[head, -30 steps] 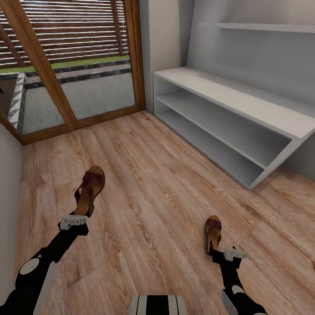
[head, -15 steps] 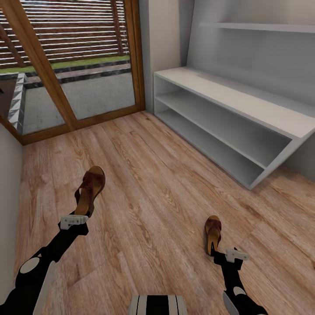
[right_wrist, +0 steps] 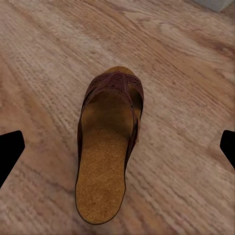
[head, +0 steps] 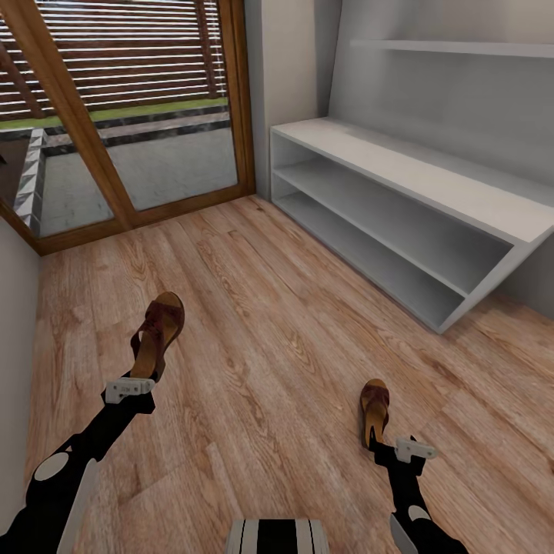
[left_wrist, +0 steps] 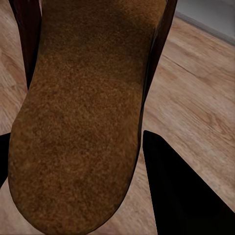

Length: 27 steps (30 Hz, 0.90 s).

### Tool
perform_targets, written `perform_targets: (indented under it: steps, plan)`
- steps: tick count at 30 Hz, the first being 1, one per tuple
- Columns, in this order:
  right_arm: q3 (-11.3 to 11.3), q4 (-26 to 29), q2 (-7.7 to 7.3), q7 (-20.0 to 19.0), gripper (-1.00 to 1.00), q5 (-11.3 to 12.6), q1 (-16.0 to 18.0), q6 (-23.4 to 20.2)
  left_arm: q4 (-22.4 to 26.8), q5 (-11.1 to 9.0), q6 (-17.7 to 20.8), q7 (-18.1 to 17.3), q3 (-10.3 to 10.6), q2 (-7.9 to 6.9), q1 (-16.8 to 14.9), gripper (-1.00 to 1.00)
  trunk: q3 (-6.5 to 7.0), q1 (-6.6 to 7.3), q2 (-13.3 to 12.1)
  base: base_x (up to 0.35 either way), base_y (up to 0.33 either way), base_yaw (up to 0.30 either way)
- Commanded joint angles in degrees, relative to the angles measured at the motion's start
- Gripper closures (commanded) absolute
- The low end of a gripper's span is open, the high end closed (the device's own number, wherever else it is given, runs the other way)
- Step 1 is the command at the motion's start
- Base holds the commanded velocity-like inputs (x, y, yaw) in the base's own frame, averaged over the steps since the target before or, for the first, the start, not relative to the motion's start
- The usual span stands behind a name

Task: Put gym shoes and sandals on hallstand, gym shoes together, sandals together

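Head view: light brown wood-grain plank corridor floor (head: 261,323) extends to a wood-framed glass door (head: 131,115) at the far end. White-grey low hallstand with two shoe tiers (head: 400,223) stands against the right-hand wall; its tiers and flat top carry no shoes. Two dark brown leather slip-on sandals with tan footbeds are present. Left-hand sandal (head: 158,335) sits heel-first at the left gripper (head: 132,385); whether it rests on the planks or is lifted cannot be told. Right-hand sandal (head: 375,412) lies flat on the planks, its heel just ahead of the right gripper (head: 400,448). The two sandals are well apart from each other and from the hallstand.

Left wrist view: the tan footbed of the left-hand sandal (left_wrist: 83,122) lies between the dark fingers (left_wrist: 181,196), close to them. Whether the fingers clamp it cannot be told.

Right wrist view: the right-hand sandal (right_wrist: 108,147) lies centred between the widely spread fingertips (right_wrist: 10,152), untouched. The right gripper is released.
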<state>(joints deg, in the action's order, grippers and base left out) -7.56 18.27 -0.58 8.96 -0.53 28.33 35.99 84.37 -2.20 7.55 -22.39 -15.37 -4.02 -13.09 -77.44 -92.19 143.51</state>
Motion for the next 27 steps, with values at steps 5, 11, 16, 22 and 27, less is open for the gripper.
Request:
perform_targets:
  steps: [5, 11, 16, 22, 27]
  plan:
    - [0.0, 0.0, 0.03, 0.1, -1.00, 0.0, 0.0, 0.0, 0.0, 0.2, -0.1, 0.0, 0.0, 0.04, 0.0, 1.00, -0.07, 0.00, 0.0, 0.000, 0.000, 0.000]
    - [0.0, 0.0, 0.05, 0.1, -1.00, 0.0, 0.0, 0.0, 0.0, 0.1, -0.3, -0.2, 0.0, 0.00, 0.0, 1.00, -0.35, 0.00, 0.0, 0.000, 0.000, 0.000]
    - [0.0, 0.0, 0.05, 0.1, -1.00, 0.0, 0.0, 0.0, 0.1, 0.1, -0.6, -0.3, 0.0, 0.03, 0.1, 1.00, -0.50, 0.00, 0.0, 0.000, 0.000, 0.000]
    - [0.0, 0.0, 0.06, 0.1, -1.00, 0.0, 0.0, 0.0, 0.1, 0.1, -0.7, -0.3, 0.1, 0.08, 0.1, 1.00, -0.57, 0.00, 0.0, 0.000, 0.000, 0.000]
    - [0.0, 0.0, 0.06, 0.1, -1.00, 0.0, 0.0, 0.0, 0.1, 0.1, -0.8, -0.3, 0.0, 0.13, 0.1, 1.00, -0.60, 0.00, 0.0, 0.000, 0.000, 0.000]
